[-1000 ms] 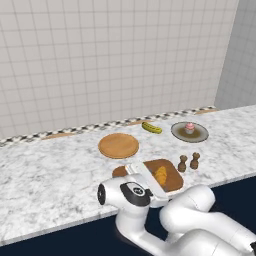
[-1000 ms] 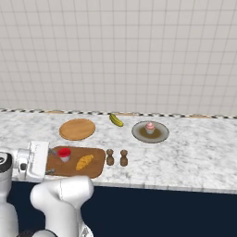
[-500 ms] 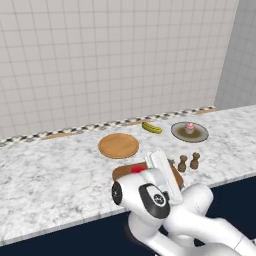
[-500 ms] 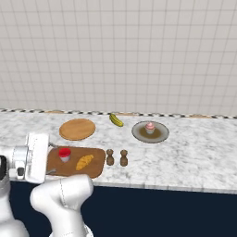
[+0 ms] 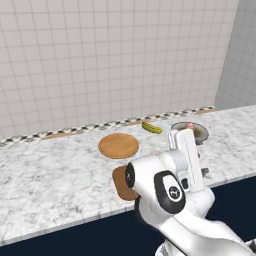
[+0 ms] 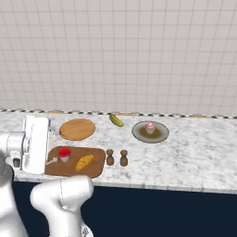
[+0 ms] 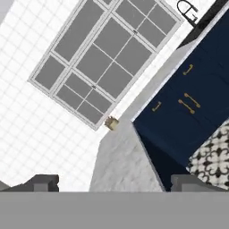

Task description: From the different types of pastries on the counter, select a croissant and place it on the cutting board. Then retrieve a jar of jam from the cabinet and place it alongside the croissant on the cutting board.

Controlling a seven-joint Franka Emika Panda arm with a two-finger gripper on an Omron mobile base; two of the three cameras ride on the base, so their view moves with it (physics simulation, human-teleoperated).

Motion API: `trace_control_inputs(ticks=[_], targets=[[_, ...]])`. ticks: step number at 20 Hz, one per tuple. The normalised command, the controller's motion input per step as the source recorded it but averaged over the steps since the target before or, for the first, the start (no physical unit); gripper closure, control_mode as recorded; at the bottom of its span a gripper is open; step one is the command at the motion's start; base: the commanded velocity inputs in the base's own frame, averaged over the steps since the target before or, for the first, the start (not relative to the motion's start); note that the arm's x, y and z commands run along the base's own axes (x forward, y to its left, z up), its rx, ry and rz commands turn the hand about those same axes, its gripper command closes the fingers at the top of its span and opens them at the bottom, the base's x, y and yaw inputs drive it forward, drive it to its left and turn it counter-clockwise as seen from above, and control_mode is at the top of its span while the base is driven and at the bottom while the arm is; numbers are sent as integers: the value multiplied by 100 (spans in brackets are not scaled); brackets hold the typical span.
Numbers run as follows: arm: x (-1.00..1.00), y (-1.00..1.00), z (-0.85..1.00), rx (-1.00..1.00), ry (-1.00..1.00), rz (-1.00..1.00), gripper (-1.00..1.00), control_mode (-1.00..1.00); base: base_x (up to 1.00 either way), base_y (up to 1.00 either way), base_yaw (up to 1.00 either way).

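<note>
Jar of jam (image 6: 64, 154) and croissant (image 6: 84, 162) sit side by side on the cutting board (image 6: 95, 169) — gripper (image 7: 114, 181) released, holding nothing — best retreat toward six o'clock, away from both.

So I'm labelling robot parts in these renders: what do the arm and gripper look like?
The arm is made of glossy white rounded segments with dark grey to black joint rings and caps. Its white, boxy hand is flat-sided. The gripper has two small, dark grey, blocky finger tips. No cables can be made out, but a small white logo marks a black joint cap.
</note>
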Motion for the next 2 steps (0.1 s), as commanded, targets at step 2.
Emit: trace_control_inputs(ticks=[2], targets=[[-23,-10,100,0,-21,-18,-100,-100,0,0,0]])
